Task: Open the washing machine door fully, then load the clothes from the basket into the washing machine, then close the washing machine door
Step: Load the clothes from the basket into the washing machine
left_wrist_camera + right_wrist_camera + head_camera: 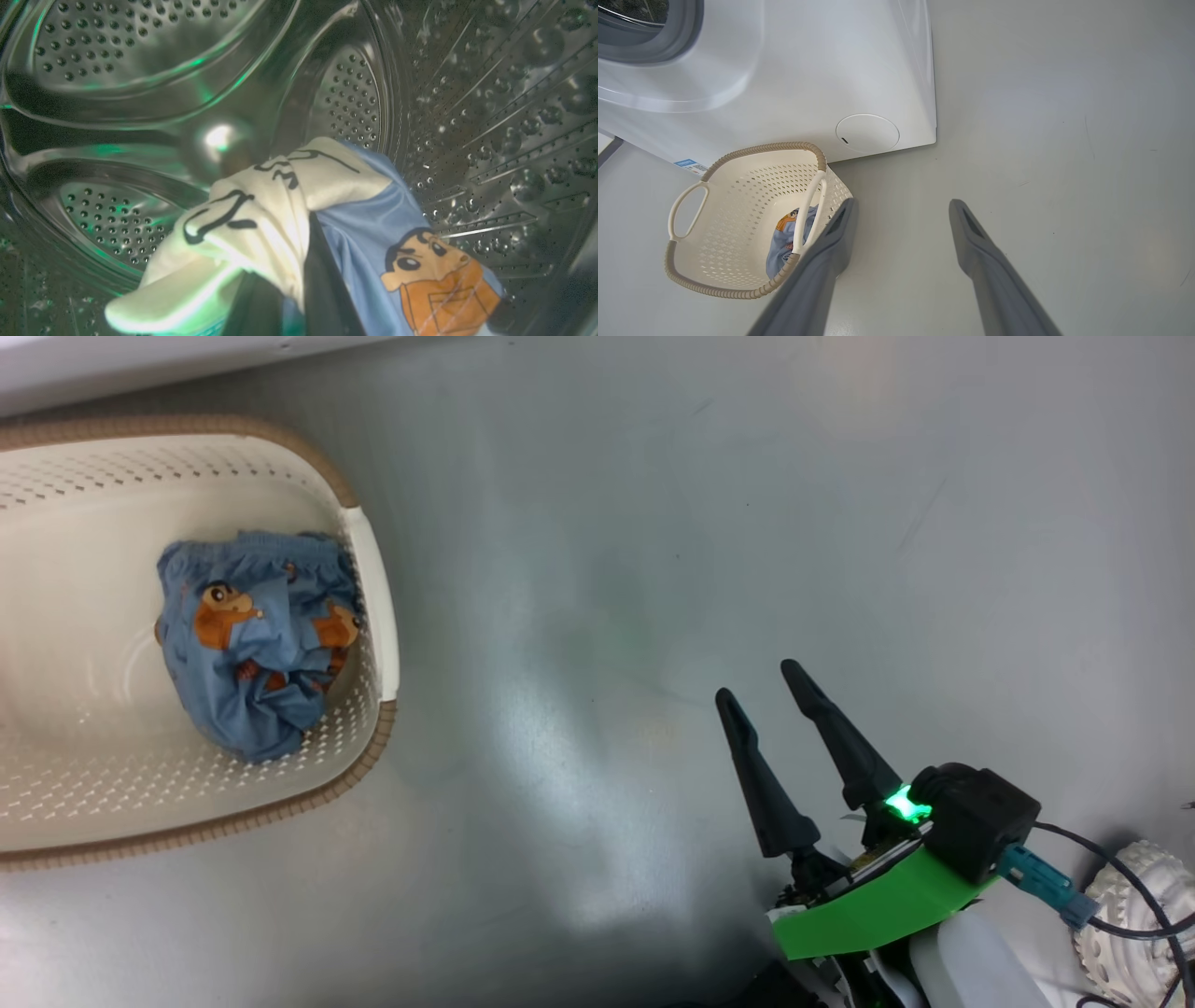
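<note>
Inside the washing machine's steel drum, my left gripper is shut on a piece of the clothes, light blue and white with a cartoon print; the cloth hides its fingertips. More of the clothes lie in the cream basket on the floor, seen again as clothes in the basket before the white washing machine. My right gripper hovers open and empty over the floor, right of the basket; its fingers point towards the machine. The washing machine door is out of view.
The grey gasket and a round filter cap mark the machine's front. Bare grey floor stretches right of the basket. A white wheel and cables sit at the lower right.
</note>
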Available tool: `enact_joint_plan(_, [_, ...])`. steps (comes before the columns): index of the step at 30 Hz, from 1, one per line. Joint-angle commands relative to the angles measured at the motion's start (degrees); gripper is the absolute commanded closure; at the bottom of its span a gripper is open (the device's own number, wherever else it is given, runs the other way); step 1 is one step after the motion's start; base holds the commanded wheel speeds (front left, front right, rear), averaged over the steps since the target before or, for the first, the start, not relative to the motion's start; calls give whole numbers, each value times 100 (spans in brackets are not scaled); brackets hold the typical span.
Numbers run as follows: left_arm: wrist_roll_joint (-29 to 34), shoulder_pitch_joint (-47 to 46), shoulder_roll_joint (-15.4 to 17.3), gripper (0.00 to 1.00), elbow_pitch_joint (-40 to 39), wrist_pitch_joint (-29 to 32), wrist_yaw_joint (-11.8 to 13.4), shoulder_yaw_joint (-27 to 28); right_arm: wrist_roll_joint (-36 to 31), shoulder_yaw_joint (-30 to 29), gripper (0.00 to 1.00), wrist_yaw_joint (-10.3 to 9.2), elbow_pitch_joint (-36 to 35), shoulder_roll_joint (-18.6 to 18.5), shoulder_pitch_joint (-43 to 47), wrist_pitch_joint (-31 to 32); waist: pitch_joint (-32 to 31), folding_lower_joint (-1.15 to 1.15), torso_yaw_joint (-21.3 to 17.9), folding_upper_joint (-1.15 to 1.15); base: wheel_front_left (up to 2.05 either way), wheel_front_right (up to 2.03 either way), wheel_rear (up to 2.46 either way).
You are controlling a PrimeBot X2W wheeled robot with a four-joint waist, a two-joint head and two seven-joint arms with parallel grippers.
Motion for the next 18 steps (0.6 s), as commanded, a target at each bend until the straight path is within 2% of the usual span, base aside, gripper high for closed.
enact_joint_plan(1, [62,51,321,100,-346,-27,71,124,37,196,0,9,-62,13,92,-27,-10,0,-45,0,0,0,0])
enact_joint_plan(10, [-144,377,132,100,453,22,66,227,21,216,0,9,11,13,89,-27,-93,0,-39,0,0,0,0])
enact_joint_plan(13, [-306,349,15,100,798,307,100,293,12,197,0,9,44,13,122,-27,-141,0,-5,0,0,0,0])
enact_joint_plan(14, [-323,325,-1,62,893,404,105,286,6,199,0,9,53,13,121,-27,-150,0,-1,0,0,0,0])
enact_joint_plan(15, [-373,305,-33,2,989,516,90,296,1,198,0,9,61,13,119,-27,-166,0,8,0,0,0,0])
enact_joint_plan(18, [-464,299,-115,0,1169,667,119,316,-8,180,0,9,74,13,132,-27,-263,0,45,0,0,0,0])
